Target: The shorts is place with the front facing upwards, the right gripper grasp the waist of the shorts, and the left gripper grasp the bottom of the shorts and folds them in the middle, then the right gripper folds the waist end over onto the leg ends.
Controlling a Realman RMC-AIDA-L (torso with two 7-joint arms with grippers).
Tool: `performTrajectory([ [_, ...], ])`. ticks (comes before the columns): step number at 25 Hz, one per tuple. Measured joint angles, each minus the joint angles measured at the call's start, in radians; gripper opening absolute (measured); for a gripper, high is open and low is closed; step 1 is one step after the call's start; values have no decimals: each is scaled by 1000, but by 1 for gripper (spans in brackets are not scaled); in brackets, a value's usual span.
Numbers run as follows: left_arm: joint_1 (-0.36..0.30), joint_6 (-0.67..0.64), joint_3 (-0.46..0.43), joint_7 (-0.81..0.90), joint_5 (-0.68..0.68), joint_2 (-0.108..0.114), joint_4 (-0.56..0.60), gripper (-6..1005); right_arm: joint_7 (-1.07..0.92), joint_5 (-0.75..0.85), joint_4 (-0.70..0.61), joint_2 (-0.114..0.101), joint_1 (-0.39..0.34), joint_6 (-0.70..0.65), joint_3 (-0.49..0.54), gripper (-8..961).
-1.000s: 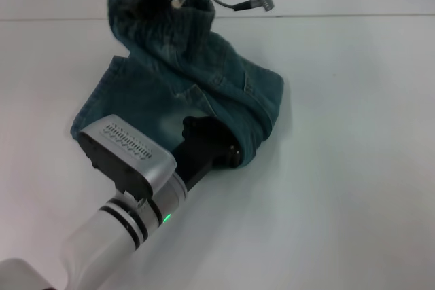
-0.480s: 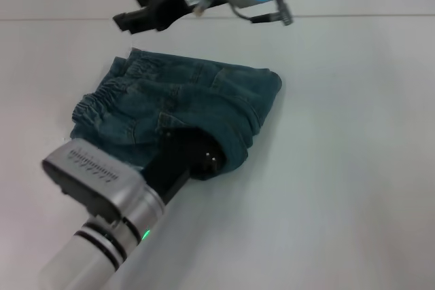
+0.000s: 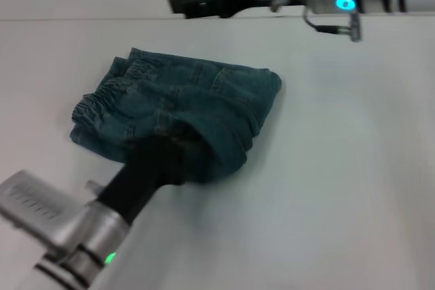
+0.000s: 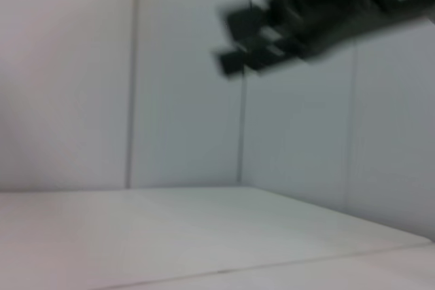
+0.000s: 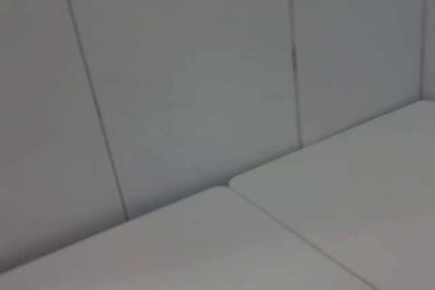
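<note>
The shorts (image 3: 180, 120) lie folded on the worktop (image 3: 340, 168). The right hand (image 3: 194, 3) hovers released above their far edge. The left hand (image 3: 178, 146) is tucked in the near fold; whether it grips, I cannot tell.

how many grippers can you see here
2: the right gripper is above the table's far edge, beyond the shorts; the left gripper is at their near edge.

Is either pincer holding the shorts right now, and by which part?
The right pincer holds nothing; it is clear above the table. The left pincer sits at the near fold of the shorts; a grip cannot be told.
</note>
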State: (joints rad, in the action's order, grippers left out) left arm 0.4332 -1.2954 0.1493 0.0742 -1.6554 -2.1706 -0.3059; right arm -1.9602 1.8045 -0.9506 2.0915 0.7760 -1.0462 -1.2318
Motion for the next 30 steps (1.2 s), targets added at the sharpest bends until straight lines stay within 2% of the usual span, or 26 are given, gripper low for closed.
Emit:
performTrajectory([
  [2,-20,-27,-2,14,0,0,20,10,10,-34,-21,-3,-54,-2,5,882],
  [3,-72,-105,-5,84,0,-2,80,11,19,-49,-27,-4,-77,-5,9,884],
  [9,-154,-287,14,325,-8,-3,246,18,147,-124,-35,-4,-209,-123,60,891],
  [11,-155,-311,30,481,-44,0,333,21,216,-133,-34,-5,-252,-207,77,892],
  [14,-116,-277,95,780,-166,7,514,24,323,-94,-38,-9,-320,-355,95,893],
  [17,-96,-278,174,975,-243,8,666,119,344,-56,-49,-9,-372,-432,136,894],
  [20,-91,-296,238,1050,-255,8,756,228,345,-48,-45,-9,-398,-447,165,895],
  [24,-87,-287,304,1121,-258,8,838,406,346,-37,-41,-4,-408,-444,168,897],
  [30,-88,-288,375,1198,-261,8,914,584,347,-29,-11,-1,-397,-424,163,897],
])
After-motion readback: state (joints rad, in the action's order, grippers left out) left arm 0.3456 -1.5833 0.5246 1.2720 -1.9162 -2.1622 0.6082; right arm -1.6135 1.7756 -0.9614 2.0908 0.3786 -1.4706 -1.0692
